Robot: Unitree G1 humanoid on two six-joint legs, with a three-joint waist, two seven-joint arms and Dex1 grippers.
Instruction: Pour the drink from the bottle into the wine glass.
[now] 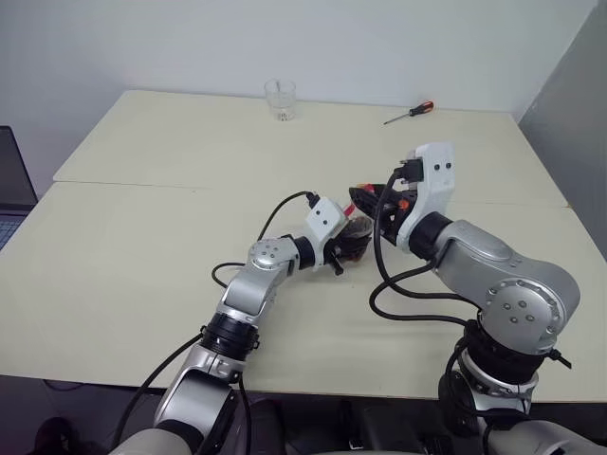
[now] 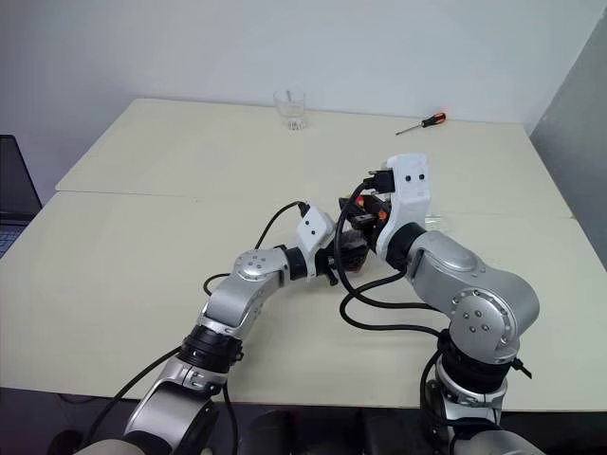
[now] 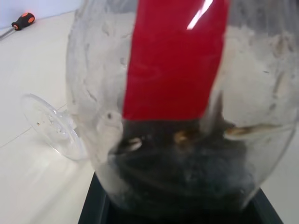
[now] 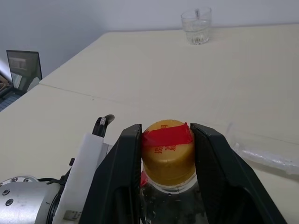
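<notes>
Mid-table, the left gripper point(image 1: 353, 248) clamps the small squat clear plastic bottle point(image 3: 177, 116), dark cola point(image 3: 182, 172) pooled low. The right wrist view shows the right gripper point(image 4: 166, 140) pinching its yellow cap point(image 4: 167, 149). A clear wine glass point(image 3: 51, 126) lies beside it.

Small red printed characters run along the yellow cap point(image 4: 167, 150) of the bottle point(image 4: 169, 196), just under the red strip point(image 4: 167, 135) stuck across its top; too small to read. Broad red label point(image 3: 175, 60) on the bottle's body shows plain, without lettering. No other legible text, brand or number anywhere.
</notes>
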